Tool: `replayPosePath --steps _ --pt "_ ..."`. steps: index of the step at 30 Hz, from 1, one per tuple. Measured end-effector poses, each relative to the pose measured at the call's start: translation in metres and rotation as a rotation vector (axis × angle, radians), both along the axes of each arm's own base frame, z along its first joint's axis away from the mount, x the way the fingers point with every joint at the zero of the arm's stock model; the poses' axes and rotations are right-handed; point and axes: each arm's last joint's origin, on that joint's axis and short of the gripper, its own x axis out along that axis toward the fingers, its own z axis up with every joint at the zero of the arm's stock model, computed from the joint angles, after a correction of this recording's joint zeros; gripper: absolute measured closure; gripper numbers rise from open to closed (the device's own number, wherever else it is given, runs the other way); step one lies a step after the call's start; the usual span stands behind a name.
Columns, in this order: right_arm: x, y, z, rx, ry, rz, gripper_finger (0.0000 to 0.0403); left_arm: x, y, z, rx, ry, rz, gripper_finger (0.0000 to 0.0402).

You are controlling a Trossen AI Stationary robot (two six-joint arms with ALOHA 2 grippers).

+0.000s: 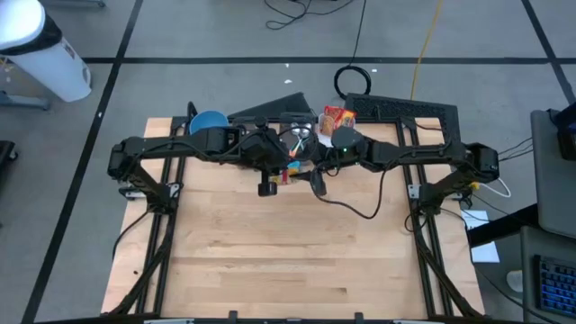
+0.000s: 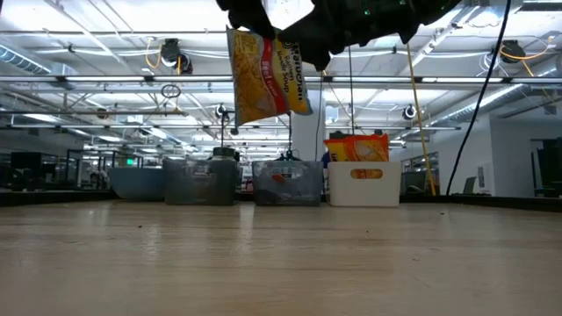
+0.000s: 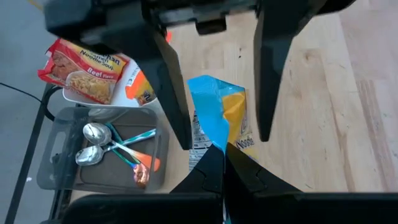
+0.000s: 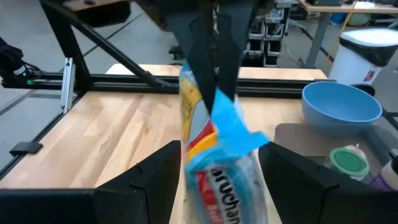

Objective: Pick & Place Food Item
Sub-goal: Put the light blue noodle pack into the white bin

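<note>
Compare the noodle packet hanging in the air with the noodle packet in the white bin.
The hanging noodle packet dangles above the table, pinched by the shut left gripper, with the right gripper open around it; the binned packet lies loose in the white bin. The hanging one is yellow and blue, the binned one red, marked Beef. Both are instant noodle packets.

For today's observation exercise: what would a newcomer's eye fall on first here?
A yellow noodle packet hangs in the air above the table's far middle, pinched by the shut left gripper. The right gripper faces it, open fingers on either side. Behind stands a white bin holding more packets.
</note>
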Motion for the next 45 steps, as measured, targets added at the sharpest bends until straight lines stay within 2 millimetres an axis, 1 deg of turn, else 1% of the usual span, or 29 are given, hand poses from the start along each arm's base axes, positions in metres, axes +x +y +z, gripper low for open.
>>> replayPosePath --steps 7,14,17,20,31,38,45 --pt "0.0039 -0.0009 -0.0047 -0.001 0.004 0.000 0.0193 0.0000 0.0000 0.0001 0.000 -0.001 0.000 0.0401" --pt "0.0043 -0.0009 -0.0021 -0.007 -0.021 0.001 0.0193 0.0000 0.0000 0.0001 0.000 -0.001 0.001 0.0401" --pt "0.0044 -0.0009 -0.0010 -0.009 -0.031 0.002 0.0200 0.0000 0.0000 0.0001 0.000 -0.001 0.001 0.0401" --pt "0.0045 -0.0009 -0.0006 -0.010 -0.036 0.001 0.0221 0.0001 0.0000 0.0000 0.000 0.000 0.001 0.0401" --pt "0.0044 -0.0009 -0.0008 -0.010 -0.034 0.002 0.0322 -0.0001 0.0000 0.0000 0.002 0.001 0.001 0.0401" --pt "0.0044 -0.0009 -0.0009 -0.010 -0.033 0.002 0.0366 -0.0002 0.0001 -0.0001 0.003 0.002 0.001 0.0401" --pt "0.0043 -0.0009 -0.0014 -0.033 -0.031 0.005 0.0400 -0.0005 0.0003 -0.0001 0.010 0.005 0.007 0.0401"
